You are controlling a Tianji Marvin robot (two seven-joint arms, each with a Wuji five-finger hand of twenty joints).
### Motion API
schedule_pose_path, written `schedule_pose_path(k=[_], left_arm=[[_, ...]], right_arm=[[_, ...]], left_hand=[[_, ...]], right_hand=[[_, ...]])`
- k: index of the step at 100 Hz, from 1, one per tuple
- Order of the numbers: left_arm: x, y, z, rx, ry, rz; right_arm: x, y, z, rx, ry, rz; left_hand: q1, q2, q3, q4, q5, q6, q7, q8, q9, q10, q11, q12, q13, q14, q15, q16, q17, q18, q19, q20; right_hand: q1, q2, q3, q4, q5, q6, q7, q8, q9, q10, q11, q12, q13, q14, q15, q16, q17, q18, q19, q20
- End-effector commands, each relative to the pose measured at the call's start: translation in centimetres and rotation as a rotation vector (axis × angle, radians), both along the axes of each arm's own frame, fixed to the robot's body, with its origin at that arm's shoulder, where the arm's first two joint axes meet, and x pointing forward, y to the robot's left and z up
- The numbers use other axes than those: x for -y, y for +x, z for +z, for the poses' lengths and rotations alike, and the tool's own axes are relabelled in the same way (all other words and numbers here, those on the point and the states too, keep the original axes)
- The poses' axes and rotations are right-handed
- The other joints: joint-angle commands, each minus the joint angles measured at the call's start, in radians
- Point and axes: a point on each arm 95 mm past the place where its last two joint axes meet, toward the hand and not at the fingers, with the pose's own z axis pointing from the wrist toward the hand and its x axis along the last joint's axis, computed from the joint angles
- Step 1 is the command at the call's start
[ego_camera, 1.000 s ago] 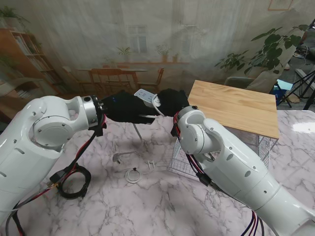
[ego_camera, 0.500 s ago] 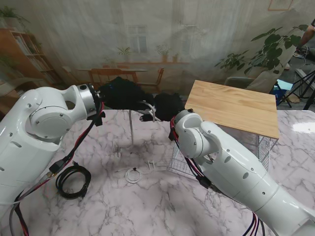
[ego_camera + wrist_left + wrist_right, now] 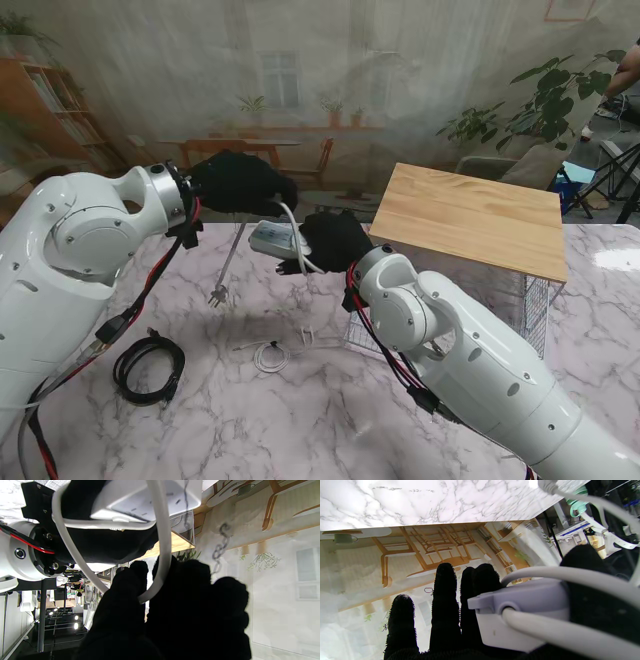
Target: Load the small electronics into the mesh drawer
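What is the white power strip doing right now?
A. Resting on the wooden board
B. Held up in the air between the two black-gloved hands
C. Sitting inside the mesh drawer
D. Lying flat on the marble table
B: the power strip is off the table, gripped by the right hand, while the left hand holds its white cord and the plug dangles above the marble.

Stand camera overlooks table point(image 3: 250, 420); both close wrist cameras share power strip point(image 3: 147, 502).

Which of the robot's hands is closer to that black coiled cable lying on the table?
Left. The left hand is raised over the table's left side, where the black coiled cable lies; the right hand is farther right, by the wire drawer.
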Motion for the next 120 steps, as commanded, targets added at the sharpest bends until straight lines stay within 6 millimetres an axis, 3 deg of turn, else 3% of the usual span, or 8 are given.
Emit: schedule_pose_path(k=[1,21,54,120], left_arm=[[0.0,0.3,1.4,0.013,-0.006,0.01],[0.0,1.7,1.2,0.009,0.03,0.035],[0.3,4.1,-1.9,-0.073,0.055,0.077],[1.3,5.2,-6.9,-0.233,0.22,0.051]], right_arm=[[-0.5,-0.5,-0.8,-0.026,-0.009,0.026],[-1.1,-1.3,-1.0,-0.029,0.001,0.073],[-1.8,-3.0,-0.5,-0.03,0.064,0.16],[-0.9,-4.9,1.0,-0.049,0.202,0.17]], left_hand=[[0.076,0.07,0.092,0.025,0.029,-0.038,0.048,0.03,0.049,0.015,0.062,0.015,0.037,-0.018,0.049,0.018,0.027,-0.009,0.063,0.023],[0.076,0.077,0.086,0.024,0.023,-0.043,0.048,0.033,0.041,0.01,0.059,0.016,0.025,-0.015,0.045,0.015,0.015,-0.008,0.057,0.022],[0.076,0.078,0.091,0.025,0.022,-0.039,0.052,0.035,0.039,0.013,0.061,0.019,0.023,-0.013,0.045,0.015,0.01,-0.006,0.056,0.026],[0.076,0.088,0.087,0.02,0.011,-0.04,0.05,0.037,0.02,0.014,0.056,0.022,-0.009,0.007,0.032,0.018,-0.034,0.008,0.036,0.038]], right_hand=[[0.203,0.197,0.34,-0.004,0.072,-0.13,0.044,0.006,0.011,-0.042,0.052,-0.001,0.0,0.002,0.065,-0.002,-0.021,0.002,0.002,-0.015],[0.201,0.197,0.34,-0.004,0.072,-0.136,0.043,0.008,0.013,-0.046,0.049,0.0,0.002,-0.001,0.063,-0.003,-0.024,0.002,-0.001,-0.021],[0.19,0.196,0.34,-0.007,0.074,-0.153,0.039,0.01,0.021,-0.055,0.043,0.002,0.014,-0.009,0.058,-0.004,-0.018,0.001,-0.002,-0.031],[0.192,0.196,0.34,-0.009,0.076,-0.154,0.036,0.014,0.024,-0.054,0.039,0.008,0.019,-0.007,0.056,-0.001,-0.009,-0.004,0.009,-0.042]])
